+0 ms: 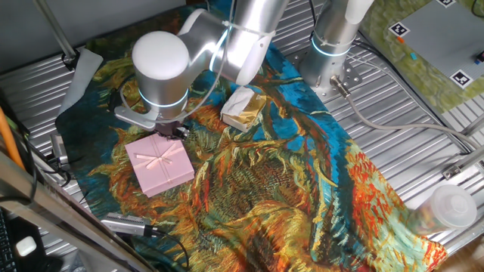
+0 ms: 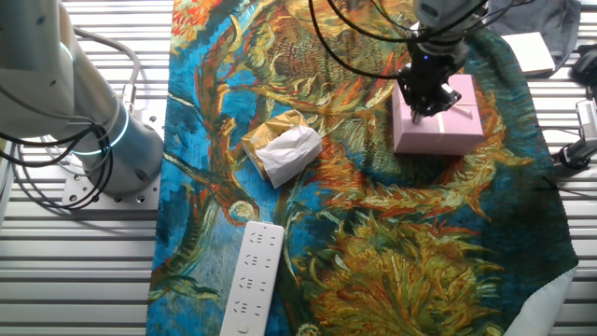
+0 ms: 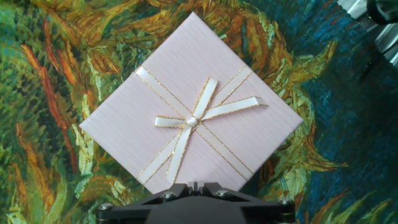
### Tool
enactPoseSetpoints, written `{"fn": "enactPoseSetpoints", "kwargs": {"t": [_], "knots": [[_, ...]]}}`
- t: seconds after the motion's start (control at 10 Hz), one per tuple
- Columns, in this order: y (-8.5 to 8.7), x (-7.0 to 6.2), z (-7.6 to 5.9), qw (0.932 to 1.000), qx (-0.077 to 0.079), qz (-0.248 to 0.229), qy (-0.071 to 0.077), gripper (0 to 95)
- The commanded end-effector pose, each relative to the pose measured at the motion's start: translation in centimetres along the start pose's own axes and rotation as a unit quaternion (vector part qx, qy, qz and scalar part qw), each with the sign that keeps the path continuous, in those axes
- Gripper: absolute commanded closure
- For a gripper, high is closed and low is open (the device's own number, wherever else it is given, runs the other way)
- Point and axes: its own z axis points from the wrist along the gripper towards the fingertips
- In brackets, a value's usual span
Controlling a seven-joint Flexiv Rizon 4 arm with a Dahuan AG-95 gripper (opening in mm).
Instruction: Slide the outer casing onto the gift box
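Looks near done: outer casing lies flat on the patterned cloth, no gift box tray showing, so presumably already inside it; gripper hovers at the casing's edge, jaws closed, only backing off seems left.

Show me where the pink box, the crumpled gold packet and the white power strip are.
pink box [image 3: 193, 106], hand view, on its top face near the bow.
gold packet [image 2: 283, 149], the other fixed view, on its white crumpled front.
power strip [image 2: 252, 280], the other fixed view, on its middle.
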Motion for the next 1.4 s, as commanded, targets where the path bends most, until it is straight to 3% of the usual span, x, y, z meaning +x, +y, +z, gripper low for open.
{"fn": "enactPoseSetpoints", "kwargs": {"t": [0.1,0.4,0.7,0.9,1.0,1.2,1.4], "knots": [[0.0,-0.2,0.1,1.0000,0.000,0.000,-0.004,95.0],[-0.1,-0.2,-0.1,0.9999,-0.004,-0.004,-0.008,95.0],[-0.4,-0.1,-1.5,0.9999,-0.006,-0.013,-0.008,95.0],[-0.4,-0.1,-1.6,0.9999,-0.005,-0.011,-0.008,95.0],[-0.4,-0.1,-1.6,0.9999,-0.009,-0.009,-0.009,95.0],[-0.4,-0.1,-1.6,0.9993,-0.033,0.002,-0.017,95.0],[-0.4,-0.1,-1.6,0.9989,-0.046,0.002,-0.011,95.0]]}}
